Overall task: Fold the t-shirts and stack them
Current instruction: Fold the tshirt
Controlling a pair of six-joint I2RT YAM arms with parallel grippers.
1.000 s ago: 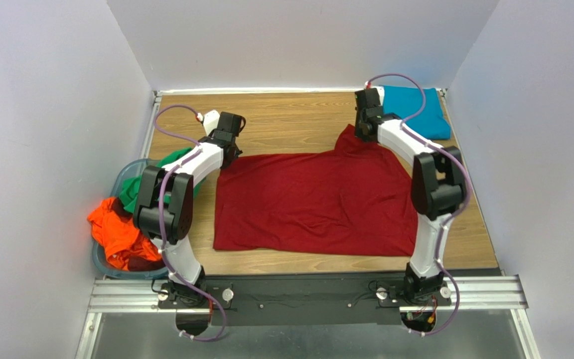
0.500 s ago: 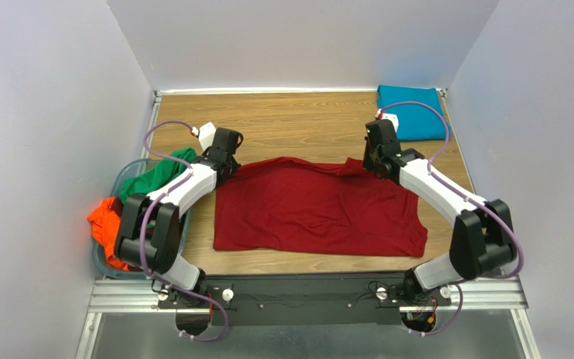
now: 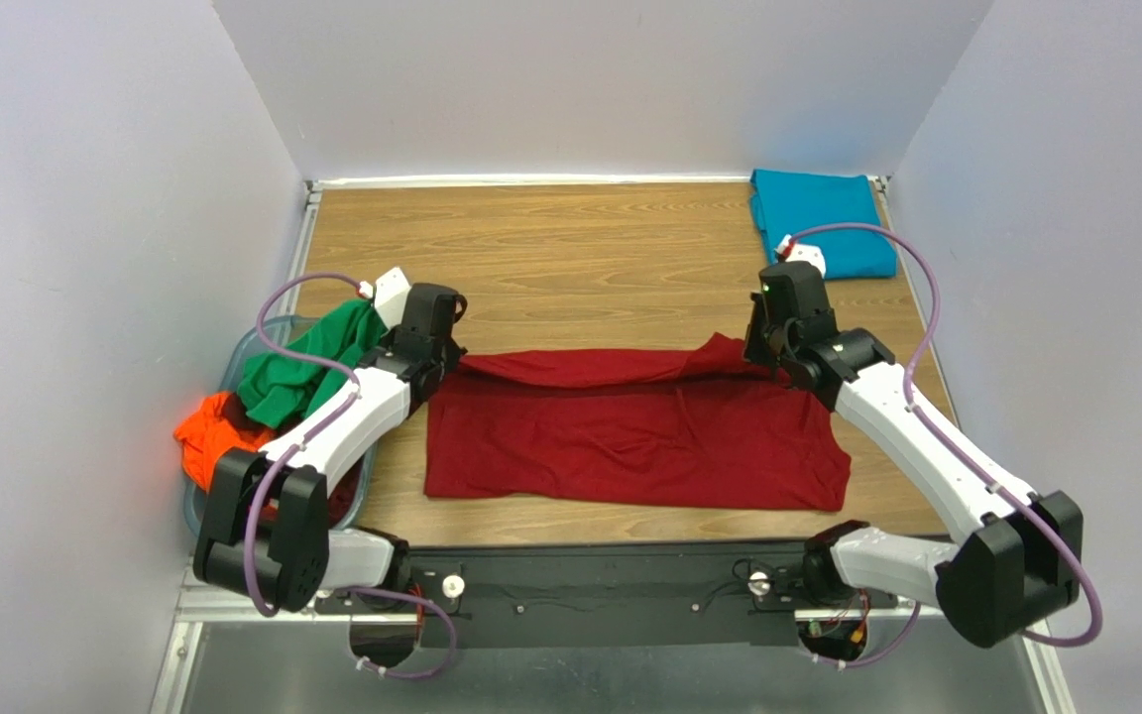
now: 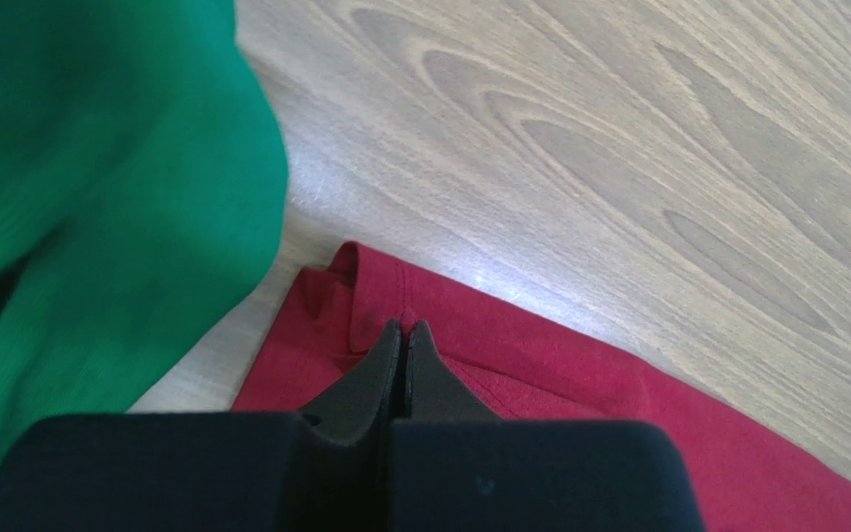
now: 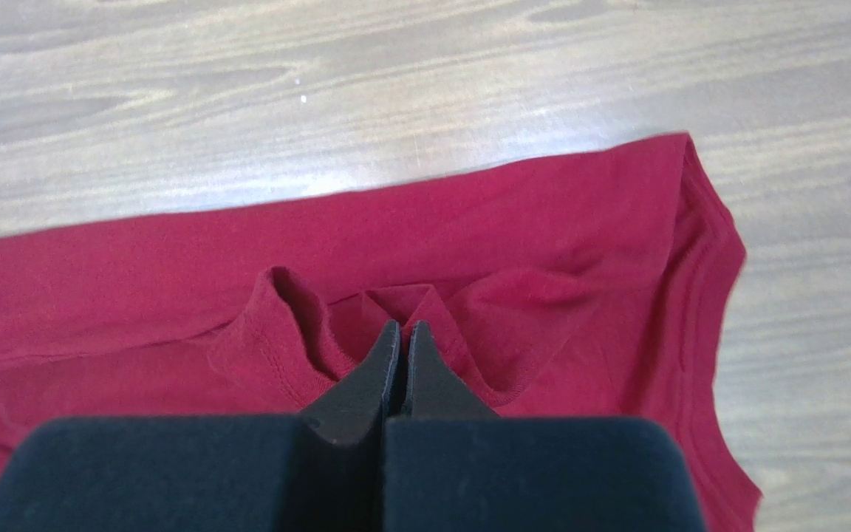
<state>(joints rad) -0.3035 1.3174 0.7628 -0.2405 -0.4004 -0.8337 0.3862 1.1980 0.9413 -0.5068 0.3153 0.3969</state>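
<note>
The dark red t-shirt (image 3: 637,432) lies on the wooden table, its far part folded toward me. My left gripper (image 3: 443,362) is shut on its far left edge (image 4: 441,321). My right gripper (image 3: 765,354) is shut on its far right edge, where the cloth puckers up (image 5: 419,299). The teal-blue t-shirt (image 3: 823,216) lies folded at the far right corner. The green t-shirt (image 3: 302,365) and the bright orange t-shirt (image 3: 227,454) sit in a bin at the left; the green one also fills the left of the left wrist view (image 4: 86,188).
A clear plastic bin (image 3: 205,524) holds the green and orange shirts at the table's left edge. White walls close in the left, far and right sides. A metal rail (image 3: 607,583) with the arm bases runs along the near edge.
Both grippers have pulled the far edge of the red shirt toward me, folding over a narrow strip along it. The shirt's footprint is now a shorter band.
</note>
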